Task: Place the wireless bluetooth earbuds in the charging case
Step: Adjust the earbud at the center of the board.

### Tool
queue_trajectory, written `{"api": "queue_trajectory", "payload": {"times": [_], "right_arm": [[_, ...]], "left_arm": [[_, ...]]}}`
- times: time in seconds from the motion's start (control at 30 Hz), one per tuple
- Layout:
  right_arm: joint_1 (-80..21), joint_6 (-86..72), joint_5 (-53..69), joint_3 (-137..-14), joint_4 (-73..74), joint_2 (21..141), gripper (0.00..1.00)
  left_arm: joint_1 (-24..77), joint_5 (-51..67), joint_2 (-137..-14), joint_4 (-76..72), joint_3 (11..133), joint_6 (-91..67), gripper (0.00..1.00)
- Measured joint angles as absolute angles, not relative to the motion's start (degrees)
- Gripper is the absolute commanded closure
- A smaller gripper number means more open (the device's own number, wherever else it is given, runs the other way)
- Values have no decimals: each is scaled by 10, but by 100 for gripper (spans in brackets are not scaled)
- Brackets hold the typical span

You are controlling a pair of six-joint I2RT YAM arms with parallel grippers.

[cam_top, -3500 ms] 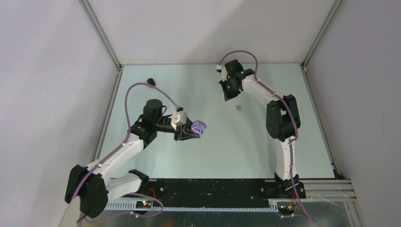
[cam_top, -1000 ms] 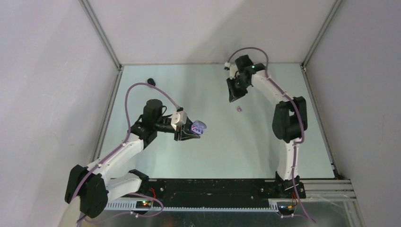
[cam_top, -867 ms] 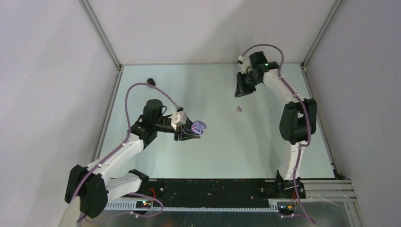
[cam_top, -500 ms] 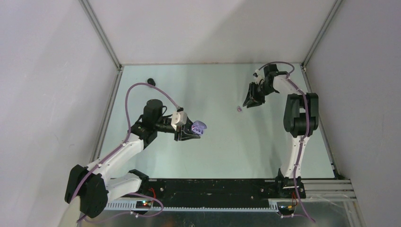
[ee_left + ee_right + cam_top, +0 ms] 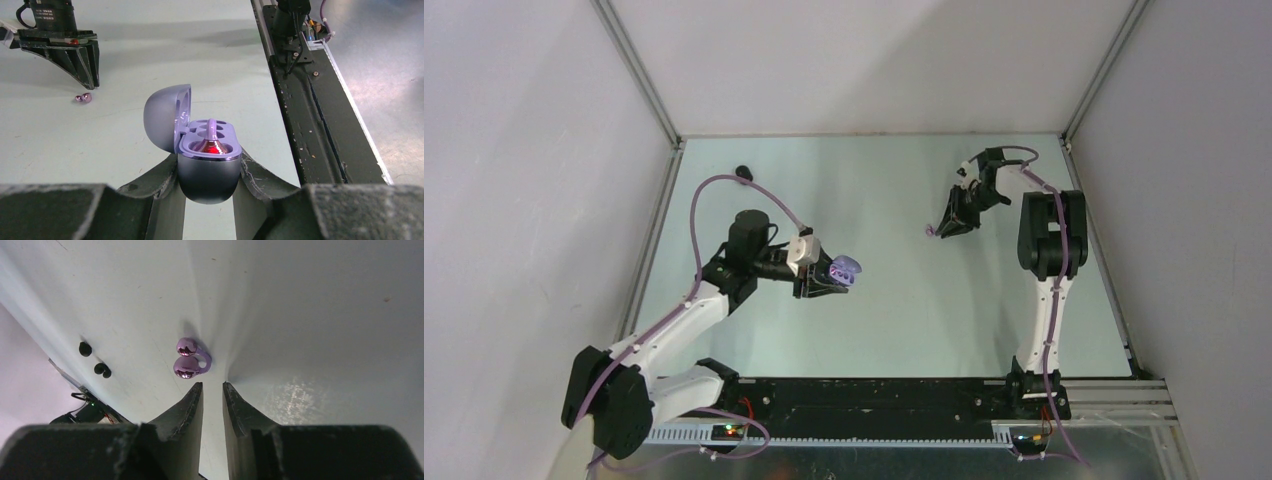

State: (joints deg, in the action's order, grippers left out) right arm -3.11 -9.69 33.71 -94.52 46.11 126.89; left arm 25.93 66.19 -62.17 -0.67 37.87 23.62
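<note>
While the left claw (image 5: 822, 284) pinches the open charging case (image 5: 207, 175), a seated earbud (image 5: 211, 141) rests inside.
Right claw (image 5: 212, 388): slightly spread, empty, tips just short of the loose purple earbud (image 5: 190, 358) on the table (image 5: 325, 315).

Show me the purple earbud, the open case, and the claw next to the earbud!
purple earbud (image 5: 186, 367): right wrist view, on its lower shiny ball.
charging case (image 5: 207, 172): left wrist view, on its rounded bottom shell.
right gripper (image 5: 212, 385): right wrist view, between its two fingertips.

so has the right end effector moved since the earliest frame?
Yes. In the top view the right end effector went from slightly left of the purple earbud to just right of it.
</note>
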Motion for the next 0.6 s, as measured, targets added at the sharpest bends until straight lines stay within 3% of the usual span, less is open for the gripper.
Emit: {"api": "queue_trajectory", "payload": {"times": [0.6], "right_arm": [[-43,-105,314,-967,456,1274,74]], "left_arm": [[259,662,-626,-2,379,236,100]]}}
